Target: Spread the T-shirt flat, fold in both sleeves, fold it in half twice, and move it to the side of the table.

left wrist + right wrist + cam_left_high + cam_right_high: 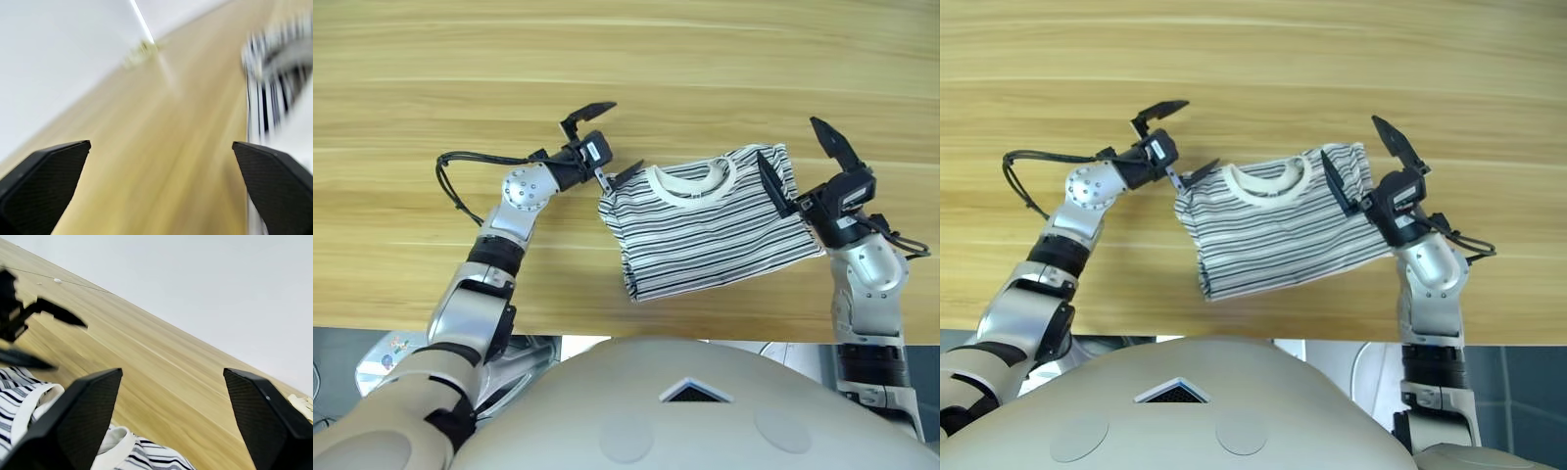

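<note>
Folded T-shirt [710, 230] lies at the front edge of the table [607, 59], between my left gripper [620, 137] and right gripper [790, 139], both spread wide and empty. Risk, as I judge it: pinching only the top layer would pull the folds apart.

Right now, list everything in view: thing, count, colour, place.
T-shirt: one, black-and-white stripes with a white collar, folded, lying near the table's front edge between the two grippers.
table: one, light wood, under everything.
left gripper: one, black, jaws open, at the T-shirt's left shoulder corner.
right gripper: one, black, jaws open, at the T-shirt's right edge, one jaw over the cloth.
</note>
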Available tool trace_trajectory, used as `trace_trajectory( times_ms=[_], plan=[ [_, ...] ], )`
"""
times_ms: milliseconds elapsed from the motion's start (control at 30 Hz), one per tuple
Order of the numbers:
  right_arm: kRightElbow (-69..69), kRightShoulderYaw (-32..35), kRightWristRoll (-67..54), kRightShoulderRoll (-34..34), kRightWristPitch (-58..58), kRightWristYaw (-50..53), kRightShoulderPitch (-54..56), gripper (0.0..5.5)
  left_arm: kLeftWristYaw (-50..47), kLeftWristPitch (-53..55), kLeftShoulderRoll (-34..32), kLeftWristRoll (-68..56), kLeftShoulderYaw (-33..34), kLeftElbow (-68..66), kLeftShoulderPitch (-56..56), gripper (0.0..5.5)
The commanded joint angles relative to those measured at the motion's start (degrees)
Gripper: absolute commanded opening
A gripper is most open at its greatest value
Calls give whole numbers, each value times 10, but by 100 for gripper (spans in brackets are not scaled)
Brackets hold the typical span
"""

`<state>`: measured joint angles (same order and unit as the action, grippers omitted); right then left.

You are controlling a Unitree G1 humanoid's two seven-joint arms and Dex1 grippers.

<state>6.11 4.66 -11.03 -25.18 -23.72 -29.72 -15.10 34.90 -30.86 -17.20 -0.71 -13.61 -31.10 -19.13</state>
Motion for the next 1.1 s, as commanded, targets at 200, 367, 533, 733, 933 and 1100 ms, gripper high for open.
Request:
trace_trajectory(
  times_ms=[200,367,533,733,933,1100],
  plan=[
    [-26,2,14,4,-9,0,2,383,-89,116,70,-51,59,118,6,539],
    [-34,3,16,2,-6,2,18,383,77,141,30,-28,-79,179,74,539],
    [-51,34,6,9,23,41,72,383,150,164,53,-24,-145,131,90,539],
    [-31,40,4,24,57,69,97,383,47,214,108,63,-169,-3,61,539],
    [-2,23,14,38,67,72,91,383,-151,260,123,89,-93,-79,38,539],
    [7,26,15,42,69,76,79,383,-227,312,114,69,-29,28,126,539]
  ],
)
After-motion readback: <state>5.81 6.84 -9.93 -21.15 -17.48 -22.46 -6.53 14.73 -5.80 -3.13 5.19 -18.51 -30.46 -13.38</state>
